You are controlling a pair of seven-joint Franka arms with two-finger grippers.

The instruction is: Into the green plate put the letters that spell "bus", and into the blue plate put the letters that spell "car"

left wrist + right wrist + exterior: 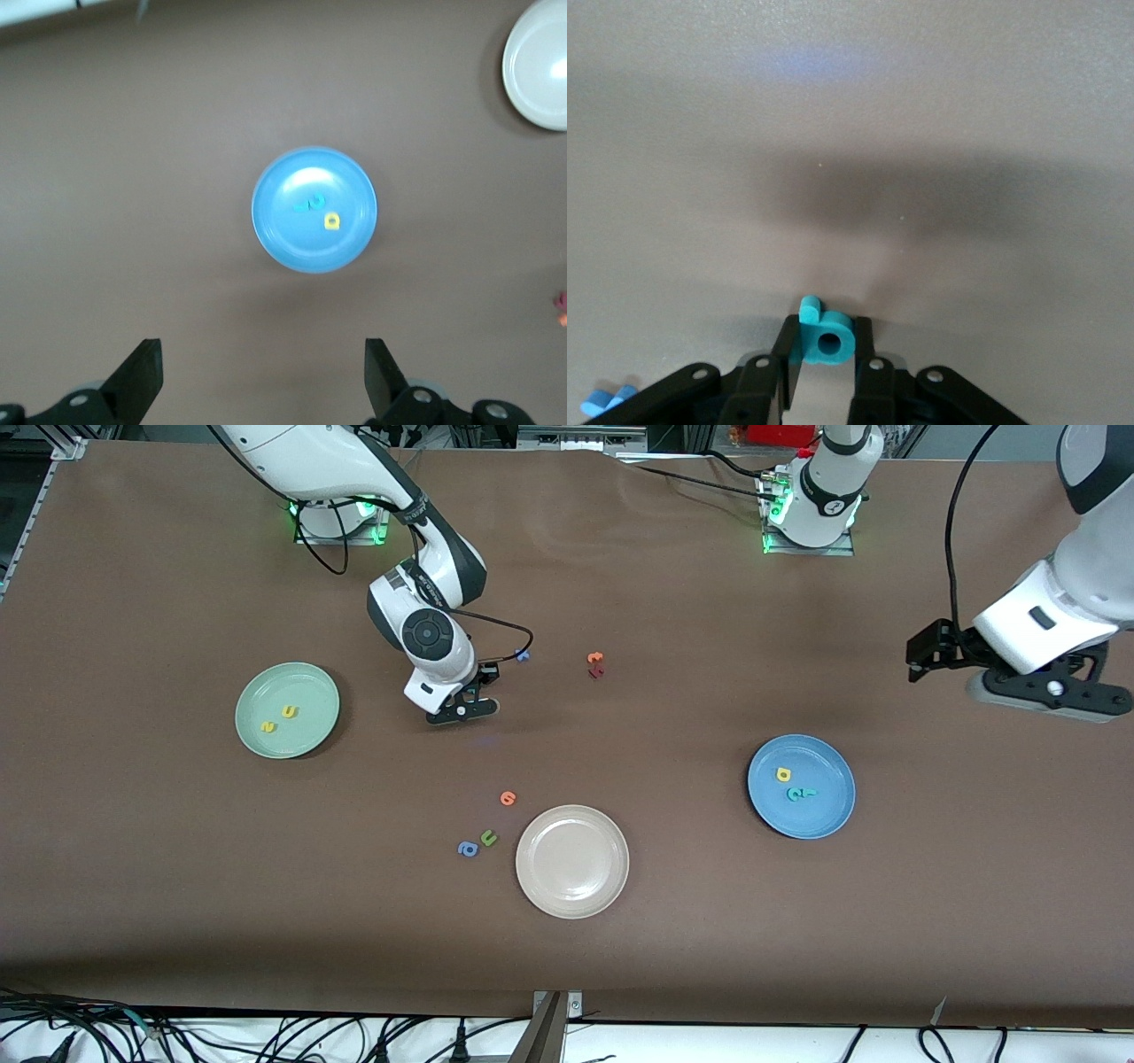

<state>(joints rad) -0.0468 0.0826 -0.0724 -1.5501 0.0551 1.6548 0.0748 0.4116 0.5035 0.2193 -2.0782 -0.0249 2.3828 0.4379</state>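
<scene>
My right gripper [468,705] [824,329] is low over the table between the green plate and the blue "x", shut on the teal "b" [827,343]. The gripper hides the "b" in the front view. The green plate [312,689] holds the yellow "s" [268,726] and yellow "u" [290,711]. In the blue plate [826,815] [292,243] lie the yellow "a" [783,774] [332,220] and the teal "c" and "r" [802,794] [308,204], close together. My left gripper [923,657] [263,376] waits open and empty, high at the left arm's end of the table.
A cream-white plate [571,886] lies near the front camera. Beside it lie an orange letter [508,798], a green "u" [488,837] and a blue letter [468,849]. Mid-table lie a blue "x" [523,655] [607,400], an orange letter [595,658] and a dark red one [595,672].
</scene>
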